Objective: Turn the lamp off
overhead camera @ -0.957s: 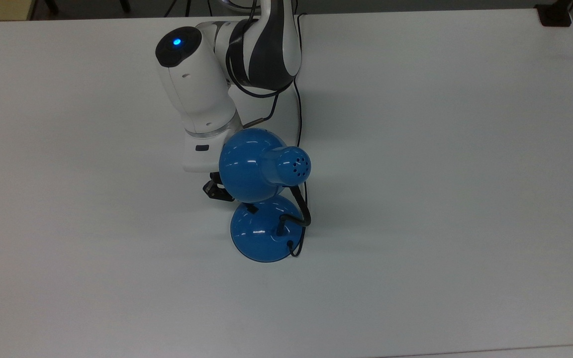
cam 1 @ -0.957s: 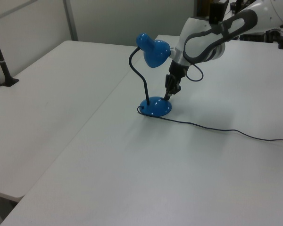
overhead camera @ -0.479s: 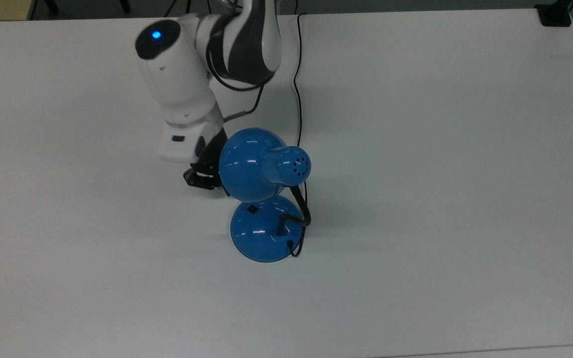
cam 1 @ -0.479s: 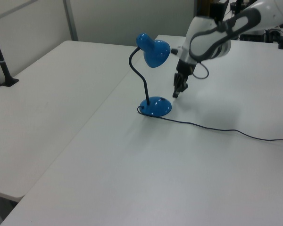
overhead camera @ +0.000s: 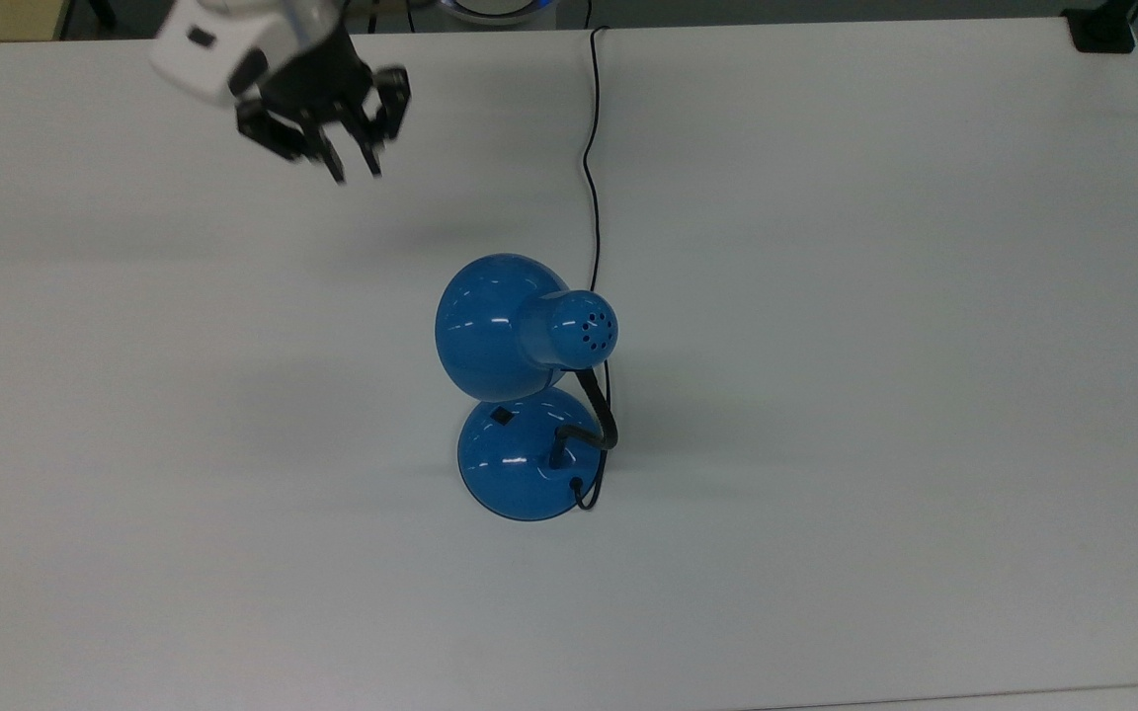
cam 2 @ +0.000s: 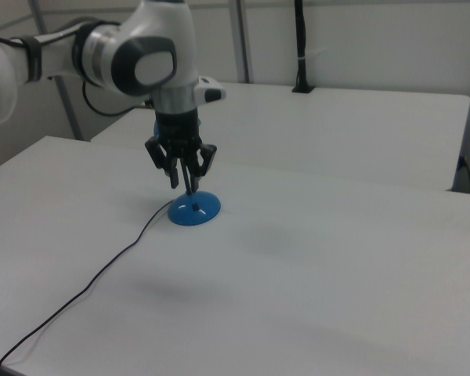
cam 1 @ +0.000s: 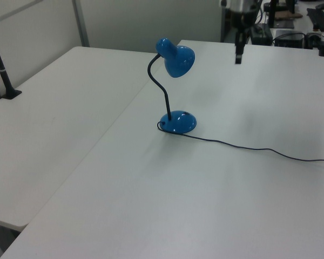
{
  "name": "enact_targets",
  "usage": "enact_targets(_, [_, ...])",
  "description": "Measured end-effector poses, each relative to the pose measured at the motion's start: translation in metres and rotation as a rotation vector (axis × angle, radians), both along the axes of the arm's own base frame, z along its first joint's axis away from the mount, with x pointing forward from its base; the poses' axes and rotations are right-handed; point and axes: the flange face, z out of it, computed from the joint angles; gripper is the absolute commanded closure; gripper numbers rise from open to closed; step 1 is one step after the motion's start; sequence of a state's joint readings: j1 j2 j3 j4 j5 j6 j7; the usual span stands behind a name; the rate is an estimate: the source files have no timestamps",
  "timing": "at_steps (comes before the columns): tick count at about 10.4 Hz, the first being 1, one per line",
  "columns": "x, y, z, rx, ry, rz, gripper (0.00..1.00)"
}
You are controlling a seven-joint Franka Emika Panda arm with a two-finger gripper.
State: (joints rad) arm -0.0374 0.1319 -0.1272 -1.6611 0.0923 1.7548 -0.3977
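Since a second ago your pincer [overhead camera: 354, 176] has pulled up and away from the lamp [overhead camera: 520, 395]: it was down beside the domed base, and it now hangs well clear of it, while the lamp has not shifted. In the top view the pincer sits toward the upper left over the bare white table [overhead camera: 875, 296], its two black fingers [overhead camera: 334, 168] standing a narrow gap apart and gripping nothing. From the pincer, the lamp lies well away toward the top view's lower right; its shade [overhead camera: 495, 326] overhangs the round base [overhead camera: 520, 464], the small black switch [overhead camera: 501, 416] shows on the base's top just under the shade's edge, and the black cord [overhead camera: 591, 148] runs from the base up to the table's far edge, passing to the right of the pincer. In the left view the pincer [cam 1: 238, 56] hangs above the table to the right of the shade and well above the base, with the cord trailing off to the left view's right. In the right view the pincer [cam 2: 186, 184] hangs in front of the lamp, the blue base [cam 2: 194, 210] showing just below its fingertips, and the arm [cam 2: 133, 55] reaches in from the right view's upper left.
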Motion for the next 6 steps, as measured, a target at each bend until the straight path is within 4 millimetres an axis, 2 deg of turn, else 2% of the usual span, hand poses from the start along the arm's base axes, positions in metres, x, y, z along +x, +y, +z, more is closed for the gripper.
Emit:
enact_targets(1, [-0.008, -0.009, 0.021, -0.030, 0.016, -0.053, 0.00])
enact_targets(3, [-0.015, -0.017, 0.047, -0.092, -0.003, -0.223, 0.00])
enact_targets(6, [-0.022, -0.022, 0.064, -0.104, -0.028, -0.376, 0.00])
